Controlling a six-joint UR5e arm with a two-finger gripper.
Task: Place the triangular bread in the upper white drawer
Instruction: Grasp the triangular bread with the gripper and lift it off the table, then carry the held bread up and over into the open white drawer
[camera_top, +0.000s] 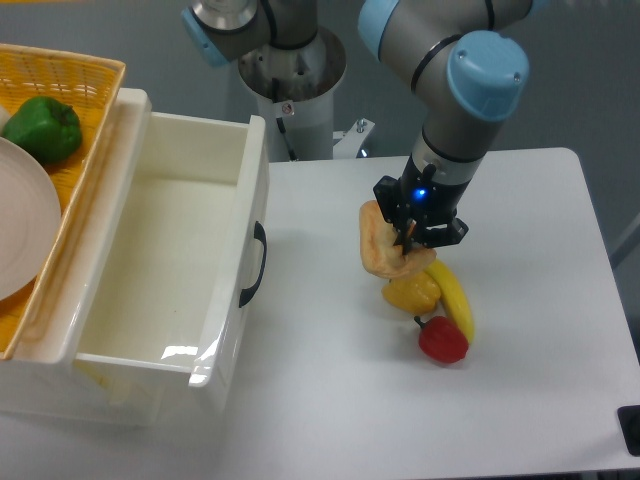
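You have the upper white drawer (190, 270) pulled open at the left of the table (540, 400), its handle (254, 264) facing right. Behind and left of it sits the basket (60, 80), holding a green pepper (42, 128) with a plate (20, 230) in front of that. Right of the drawer, well apart from it, the claw (416, 240) grips the triangular bread (382, 242) just above the yellow pepper (411, 291). The banana (455, 298) lies just right of that pepper, and the red pepper (443, 341) sits in front, touching the banana.
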